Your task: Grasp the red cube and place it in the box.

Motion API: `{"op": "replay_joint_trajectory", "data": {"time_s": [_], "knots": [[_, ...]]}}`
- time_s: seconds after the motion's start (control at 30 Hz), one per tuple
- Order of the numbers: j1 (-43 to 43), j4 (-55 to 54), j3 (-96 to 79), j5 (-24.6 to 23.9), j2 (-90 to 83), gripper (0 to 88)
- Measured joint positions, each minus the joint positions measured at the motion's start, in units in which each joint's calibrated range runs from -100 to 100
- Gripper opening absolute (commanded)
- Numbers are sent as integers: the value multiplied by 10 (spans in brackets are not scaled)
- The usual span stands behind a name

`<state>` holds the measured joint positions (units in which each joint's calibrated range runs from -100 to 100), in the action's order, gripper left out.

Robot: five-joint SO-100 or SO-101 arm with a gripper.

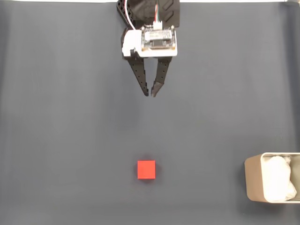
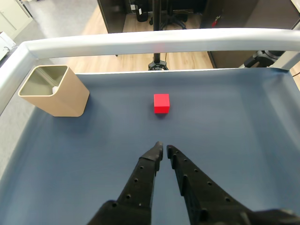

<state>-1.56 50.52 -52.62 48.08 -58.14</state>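
Gripper [image 2: 164, 149] sits nearest the wrist camera, black fingers nearly closed with only a thin gap at the tips, holding nothing; red cube [image 2: 161, 103] lies on the dark blue mat [image 2: 234, 140] well ahead of the tips, apart from them. Beige box [image 2: 55, 91] stands upright at far left in the wrist view, well apart from the cube; fixed view shows white padding [image 1: 279, 178] inside it.

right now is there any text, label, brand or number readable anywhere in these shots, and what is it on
No readable text.
Circuit board atop the end effector: small markings in the fixed view, too blurred to read.
Red cube: plain faces, no print.
Beige box: plain walls, no label.
Dark mat: no markings.
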Motion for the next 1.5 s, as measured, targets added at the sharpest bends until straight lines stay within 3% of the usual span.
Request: {"op": "replay_joint_trajectory", "data": {"time_s": [0.5, 1.5], "knots": [[1, 32, 191, -12, 218, 4], [47, 19, 387, 23, 492, 312]]}}
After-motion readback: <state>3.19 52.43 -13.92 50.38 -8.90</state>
